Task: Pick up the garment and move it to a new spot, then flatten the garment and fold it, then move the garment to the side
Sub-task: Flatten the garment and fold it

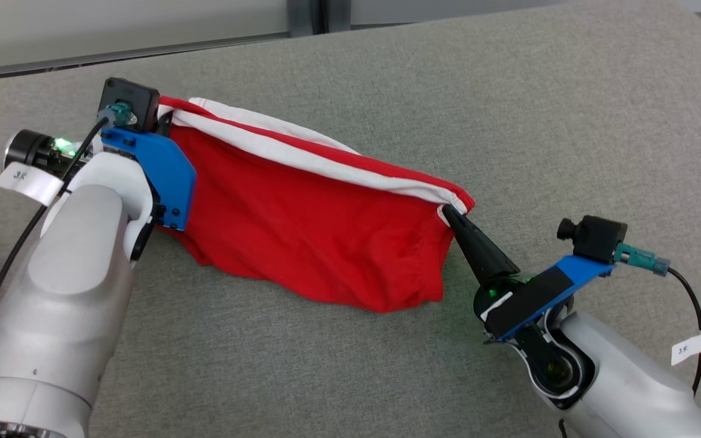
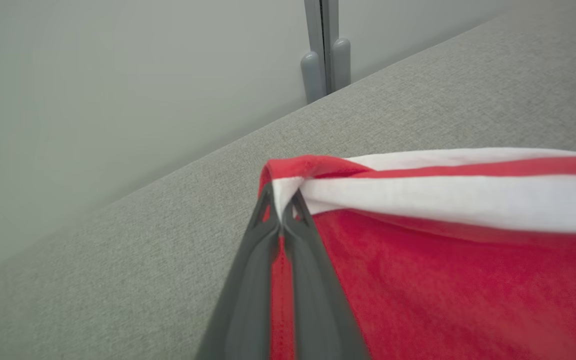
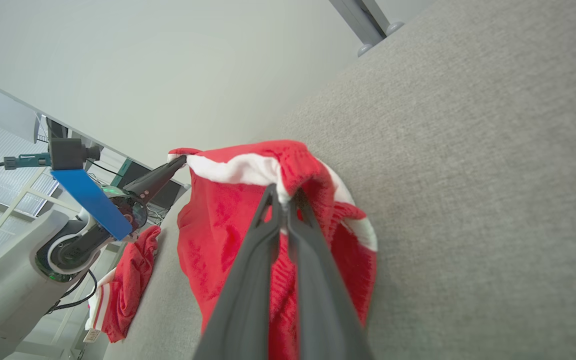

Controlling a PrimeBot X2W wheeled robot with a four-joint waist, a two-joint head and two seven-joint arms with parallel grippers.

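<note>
Spanning the gap between the two tools, the garment point(image 1: 302, 231) is held stretched along its white-banded edge. The left tool point(image 2: 282, 200) is shut tight on one corner of that edge: the white band point(image 2: 443, 200) is pinched between its fingertips, and red cloth falls away to its right and under its fingers. The right tool point(image 3: 282, 197) is clamped in the same way on the opposite corner, where cloth is bunched around its tips and hangs below them.

From the head camera, the banded edge is seen running straight from one tool to the other, the right tool's dark fingers being pointed at the corner they hold. The rest of the red cloth sags from that line toward the robot, with loose folds along the lower hem. Whether the hem rests on the grey bench point(image 1: 509, 109) beneath both tools cannot be told.

A second red garment point(image 3: 128, 280) is seen crumpled on the bench on the outer side of the left arm, well apart from the held one.
</note>
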